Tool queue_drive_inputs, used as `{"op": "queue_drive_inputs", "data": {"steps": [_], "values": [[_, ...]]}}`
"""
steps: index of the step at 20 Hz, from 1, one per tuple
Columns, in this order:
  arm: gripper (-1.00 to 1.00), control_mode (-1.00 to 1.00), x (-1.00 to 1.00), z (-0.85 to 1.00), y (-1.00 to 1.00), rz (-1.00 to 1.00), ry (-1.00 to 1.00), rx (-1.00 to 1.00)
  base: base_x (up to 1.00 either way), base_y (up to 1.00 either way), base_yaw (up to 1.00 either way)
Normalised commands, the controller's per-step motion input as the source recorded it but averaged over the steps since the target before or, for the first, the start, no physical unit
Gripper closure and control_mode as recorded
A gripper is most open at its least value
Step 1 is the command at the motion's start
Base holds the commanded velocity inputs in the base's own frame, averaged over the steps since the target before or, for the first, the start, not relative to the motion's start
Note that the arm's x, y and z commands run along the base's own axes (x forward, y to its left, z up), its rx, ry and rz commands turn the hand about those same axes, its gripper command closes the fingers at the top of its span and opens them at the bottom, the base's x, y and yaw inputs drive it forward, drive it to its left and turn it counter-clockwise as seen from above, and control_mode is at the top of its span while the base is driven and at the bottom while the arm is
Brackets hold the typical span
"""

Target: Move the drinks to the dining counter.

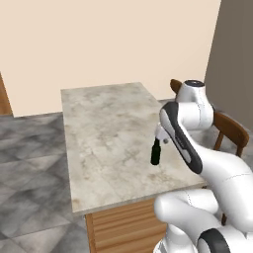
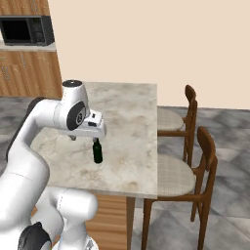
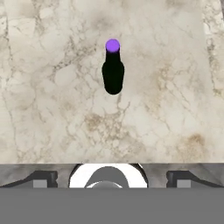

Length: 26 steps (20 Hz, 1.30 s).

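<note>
On the table, beige marble veined with brown and grey, rectangular, smooth-topped over a wooden slat base. Leftmost in the right base view, dark microwave on wooden cabinets, well apart from the table. Toward the table's right half, small dark green-black glass bottle, upright, round-shouldered, narrow-necked, glossy, capped in purple. Just above the bottle's top, gripper, spread wide, holding nothing, fingertips far apart at the bottom of the hand view. Farther right, beside the table's long edge, two wooden chairs with curved backs and pale woven-looking seat pads. Beneath everything, grey stone-tiled floor.
</note>
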Motion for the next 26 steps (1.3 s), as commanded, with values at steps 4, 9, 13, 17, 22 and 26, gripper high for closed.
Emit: {"op": "queue_drive_inputs", "data": {"steps": [4,9,13,17,22,26], "values": [[-1.00,-1.00,-0.51,0.27,0.00,-0.05,0.00,0.00,0.00,0.00,0.00],[-1.00,-1.00,-0.45,0.16,0.00,-0.03,0.00,0.00,0.00,0.00,0.00],[-1.00,-1.00,-0.24,0.02,0.01,0.00,0.00,0.00,0.00,0.00,0.00],[-1.00,-1.00,-0.25,0.02,0.06,0.00,0.00,0.00,0.00,0.00,0.00],[-1.00,-1.00,-0.08,0.00,0.13,0.00,0.00,0.00,0.00,0.00,0.00],[-1.00,1.00,0.00,0.00,0.00,0.00,0.00,0.00,-0.12,-0.04,0.00]]}}
